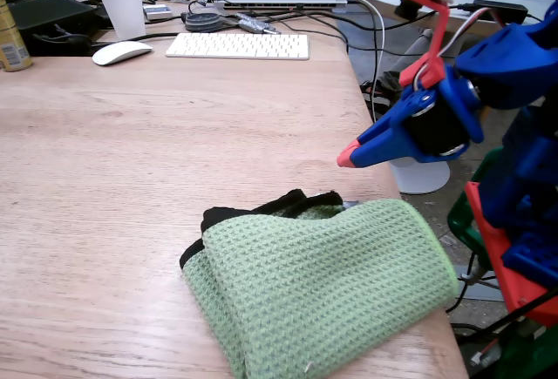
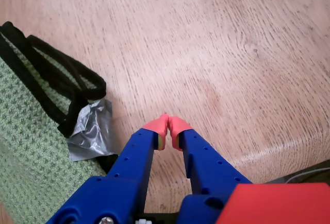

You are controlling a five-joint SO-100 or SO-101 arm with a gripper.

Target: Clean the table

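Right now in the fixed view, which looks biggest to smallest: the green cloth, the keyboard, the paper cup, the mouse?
1. green cloth, nearest the camera
2. keyboard
3. paper cup
4. mouse

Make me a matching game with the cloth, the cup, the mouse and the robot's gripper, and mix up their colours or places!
Things:
1. cloth
2. paper cup
3. computer mouse
4. gripper

Descriptions:
A. blue with red tips, shut, holding nothing
B. white, lying left of the keyboard in the fixed view
C. green with black edging, folded at the table's near edge
D. white, standing upright at the back

Pairs: 1-C, 2-D, 3-B, 4-A
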